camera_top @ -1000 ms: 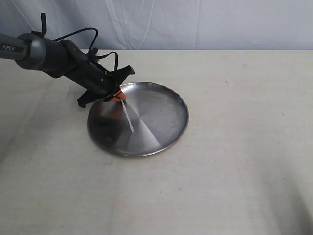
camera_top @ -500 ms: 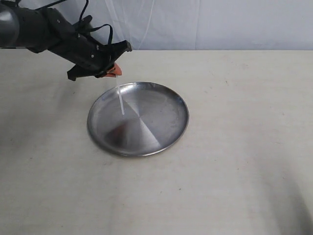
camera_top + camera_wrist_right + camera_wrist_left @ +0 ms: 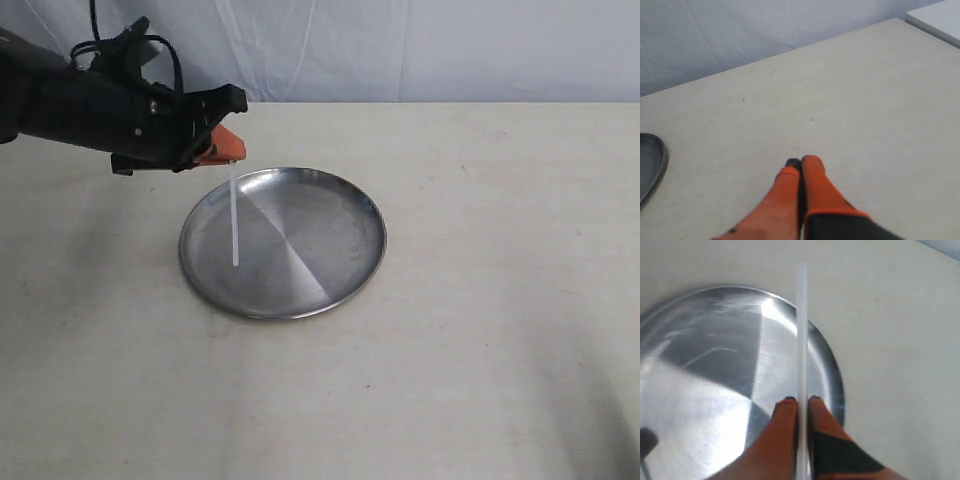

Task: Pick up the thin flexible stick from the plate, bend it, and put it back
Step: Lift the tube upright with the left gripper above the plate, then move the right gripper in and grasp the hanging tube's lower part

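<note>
The thin flexible stick (image 3: 234,215) hangs straight down over the left part of the plate (image 3: 340,230), a round shiny steel dish. My left gripper (image 3: 231,152) is shut on the stick's upper end, above the plate's far left rim. In the left wrist view the stick (image 3: 802,330) runs straight out from between the orange fingers of the left gripper (image 3: 801,400), across the plate (image 3: 700,365). My right gripper (image 3: 801,161) is shut with nothing in it, over bare table. It does not show in the exterior view.
The cream table (image 3: 480,350) spreads around the plate. A pale curtain (image 3: 400,50) hangs behind its far edge. A sliver of the plate's rim (image 3: 652,160) shows in the right wrist view.
The left gripper rose from the plate with the stick and turned more level. The stick, first held slanted in the plate, now hangs vertically from the fingers.
</note>
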You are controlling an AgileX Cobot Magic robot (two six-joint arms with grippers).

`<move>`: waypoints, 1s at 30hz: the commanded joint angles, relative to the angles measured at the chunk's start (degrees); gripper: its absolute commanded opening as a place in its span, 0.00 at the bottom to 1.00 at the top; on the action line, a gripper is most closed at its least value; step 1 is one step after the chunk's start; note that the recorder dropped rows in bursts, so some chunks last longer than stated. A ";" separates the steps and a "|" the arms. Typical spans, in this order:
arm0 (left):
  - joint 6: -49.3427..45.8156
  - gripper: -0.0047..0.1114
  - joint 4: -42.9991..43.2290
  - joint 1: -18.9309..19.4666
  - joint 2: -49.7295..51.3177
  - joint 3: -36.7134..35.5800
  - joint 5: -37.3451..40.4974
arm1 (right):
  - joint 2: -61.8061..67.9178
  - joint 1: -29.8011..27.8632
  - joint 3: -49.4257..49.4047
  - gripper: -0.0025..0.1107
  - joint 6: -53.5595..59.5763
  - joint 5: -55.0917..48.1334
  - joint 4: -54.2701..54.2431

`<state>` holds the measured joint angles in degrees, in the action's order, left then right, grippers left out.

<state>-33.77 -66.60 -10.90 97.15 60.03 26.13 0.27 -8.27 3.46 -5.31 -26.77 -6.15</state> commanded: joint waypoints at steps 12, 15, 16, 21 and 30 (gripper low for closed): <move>-25.50 0.04 -28.66 0.02 -18.83 -12.52 12.58 | -0.27 -0.22 -0.27 0.01 -15.74 23.26 -54.94; -26.31 0.04 -29.30 0.02 -19.08 -13.12 12.87 | -0.27 -0.22 -0.10 0.01 -13.66 13.28 -51.99; -27.11 0.04 -31.08 0.02 -19.08 -13.12 14.19 | -0.27 -0.22 0.81 0.01 -8.13 2.71 -53.37; -31.29 0.04 -33.35 0.02 -19.08 -13.12 19.88 | 4.36 -0.22 3.25 0.01 15.08 -8.64 -68.63; -32.56 0.04 -33.35 0.02 -19.08 -13.12 24.64 | 30.88 -0.22 14.85 0.31 50.70 -26.57 -82.29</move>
<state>-65.83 -99.01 -10.90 78.60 46.98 48.34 22.76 -8.27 14.31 35.53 -46.98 -84.50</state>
